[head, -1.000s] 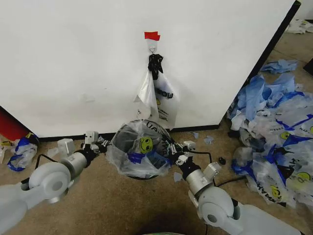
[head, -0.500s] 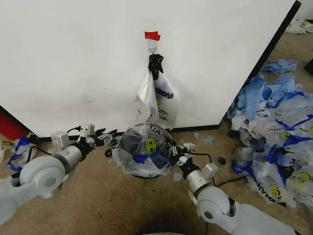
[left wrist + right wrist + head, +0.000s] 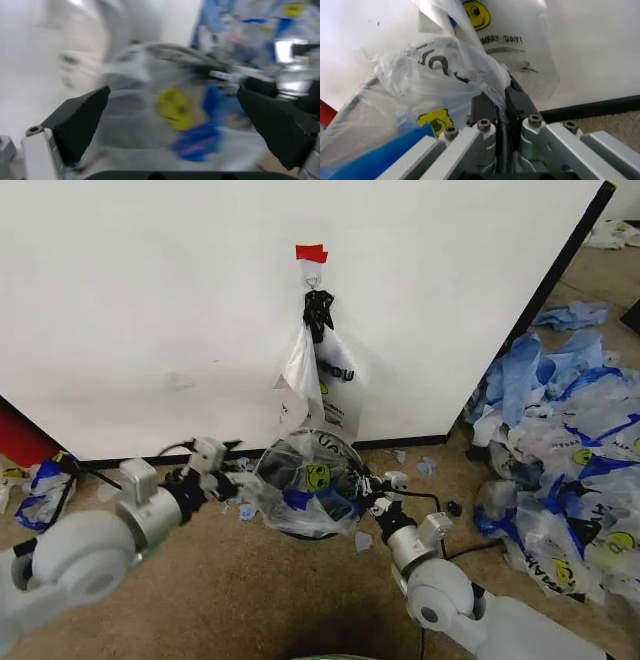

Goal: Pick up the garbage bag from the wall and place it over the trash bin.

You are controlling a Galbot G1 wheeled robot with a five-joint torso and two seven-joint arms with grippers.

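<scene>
A translucent garbage bag [image 3: 318,480] with a yellow smiley and blue trim is draped over the black mesh trash bin [image 3: 280,470] at the foot of the wall [image 3: 150,310]. Another such bag [image 3: 325,385] hangs from the hook [image 3: 312,280] under red tape [image 3: 311,252]. My right gripper [image 3: 366,485] is at the bin's right side, shut on the bag's film [image 3: 492,88], its fingers [image 3: 516,103] pinched together. My left gripper [image 3: 240,477] is at the bin's left side, open; its dark pads [image 3: 82,118] stand wide apart with the bag [image 3: 175,107] beyond them.
A big heap of blue and white bags [image 3: 560,460] covers the floor on the right. A red object [image 3: 20,442] and one more bag [image 3: 45,480] lie at the left. Small blue scraps [image 3: 428,465] lie along the wall's black base strip [image 3: 400,442].
My left gripper has let go of the bag's left edge, opened, and moved right toward the bin again. The bag and bin have shifted a little to the right.
</scene>
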